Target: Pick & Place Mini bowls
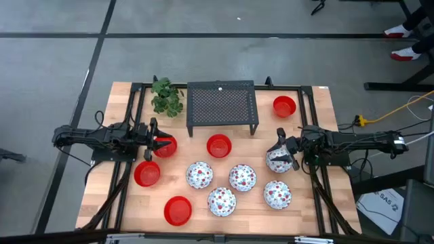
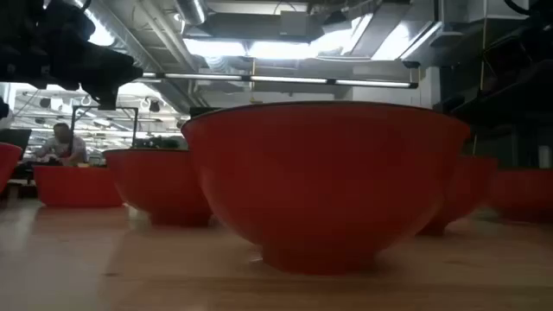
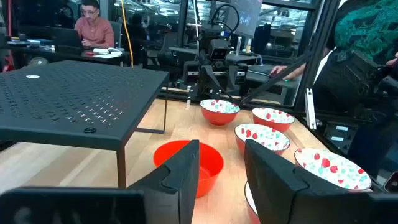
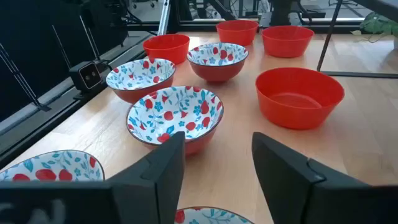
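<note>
High view: ten bowls spread over the wooden table (image 1: 102,203), none stacked or on the black mesh stand (image 1: 222,105) at upper centre, so by my read nothing is placed yet and nearly all the work is left. Red bowls sit at upper right (image 1: 285,106), centre (image 1: 218,145), left (image 1: 146,173), lower left (image 1: 178,210), and one at left-centre (image 1: 167,146) right under the left gripper (image 1: 154,141). Floral bowls cluster at lower centre (image 1: 199,175) (image 1: 242,177) (image 1: 221,200) (image 1: 277,194), with a fifth (image 1: 278,160) under the right gripper (image 1: 283,150) at right-centre. Green plant (image 1: 165,95) at upper left, untouched. Low view: a big red bowl (image 2: 324,177) fills the middle, more red bowls behind it; grippers dark at upper left and upper right. Left wrist view: the left gripper's fingers (image 3: 186,171) stand apart with nothing between them, a red bowl (image 3: 214,163) ahead, floral bowls to the right. Right wrist view: fingers (image 4: 163,168) also spread and empty, floral bowl (image 4: 174,115) just ahead, red bowl (image 4: 300,96) at right. Both arms look poised for a first grab.
</note>
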### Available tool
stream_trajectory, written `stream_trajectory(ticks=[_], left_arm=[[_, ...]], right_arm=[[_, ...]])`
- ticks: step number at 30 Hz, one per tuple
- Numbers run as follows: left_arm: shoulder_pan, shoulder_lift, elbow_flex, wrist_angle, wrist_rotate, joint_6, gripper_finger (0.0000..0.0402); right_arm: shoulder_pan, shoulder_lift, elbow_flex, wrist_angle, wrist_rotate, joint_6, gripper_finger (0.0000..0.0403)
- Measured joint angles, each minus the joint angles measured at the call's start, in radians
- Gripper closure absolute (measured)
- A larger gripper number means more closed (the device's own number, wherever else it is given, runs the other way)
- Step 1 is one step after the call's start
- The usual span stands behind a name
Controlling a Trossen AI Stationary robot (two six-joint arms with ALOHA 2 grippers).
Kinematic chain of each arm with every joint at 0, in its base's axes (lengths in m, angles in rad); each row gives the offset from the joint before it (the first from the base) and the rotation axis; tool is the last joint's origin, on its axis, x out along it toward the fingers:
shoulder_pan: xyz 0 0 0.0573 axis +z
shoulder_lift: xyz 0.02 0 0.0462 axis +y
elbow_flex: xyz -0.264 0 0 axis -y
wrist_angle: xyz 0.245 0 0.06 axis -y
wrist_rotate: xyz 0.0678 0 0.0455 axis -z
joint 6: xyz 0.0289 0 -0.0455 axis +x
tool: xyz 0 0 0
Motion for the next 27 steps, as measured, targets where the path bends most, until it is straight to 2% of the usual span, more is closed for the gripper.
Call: stream_trajectory(ticks=[27], left_arm=[[0.0, 0.0, 0.0, 0.0, 0.0, 0.0, 0.0279]], right_arm=[[0.007, 0.0, 0.022, 0.028, 0.0, 0.0, 0.0218]])
